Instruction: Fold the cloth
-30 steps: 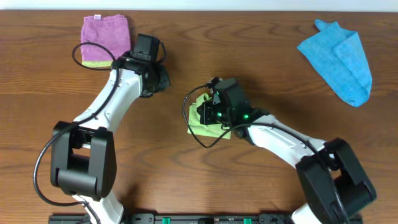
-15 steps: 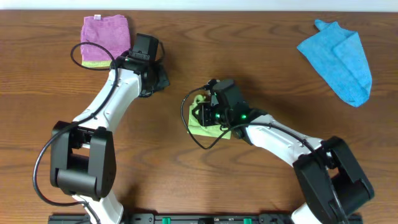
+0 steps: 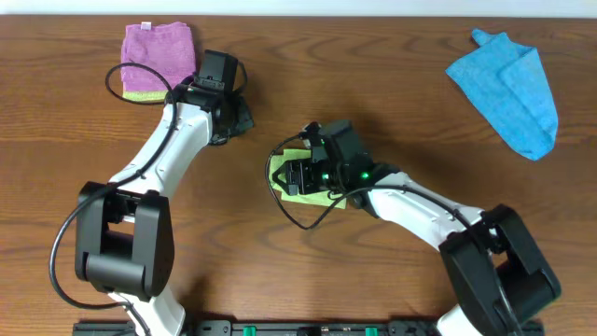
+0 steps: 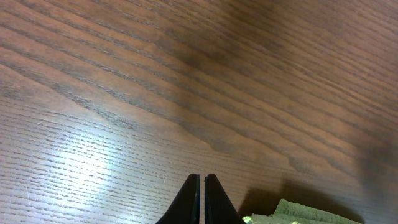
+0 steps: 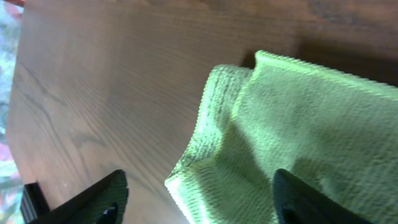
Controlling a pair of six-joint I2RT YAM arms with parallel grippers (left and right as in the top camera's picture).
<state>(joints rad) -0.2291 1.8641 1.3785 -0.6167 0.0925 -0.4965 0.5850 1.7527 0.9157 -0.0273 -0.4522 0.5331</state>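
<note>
The light yellow-green cloth [image 3: 315, 198] lies bunched in layers at the table's middle, mostly hidden under my right wrist in the overhead view. My right gripper [image 3: 297, 175] hovers over its left part, open; in the right wrist view the fingertips [image 5: 93, 202] stand wide apart on either side of a folded corner of the cloth [image 5: 298, 124], not gripping it. My left gripper [image 3: 241, 121] is up and to the left, apart from the cloth, shut on nothing. In the left wrist view its fingertips [image 4: 194, 196] press together over bare wood, with the cloth's edge [image 4: 298, 214] at the lower right.
A folded purple cloth with a lime edge [image 3: 159, 58] lies at the back left, just behind the left arm. A bright blue cloth [image 3: 508, 89] lies crumpled at the back right. The brown wooden table [image 3: 420, 103] ends at the far edge along the top.
My right gripper has gone from shut to wide open, letting go of the cloth, and has shifted slightly left. The left arm has not moved.
</note>
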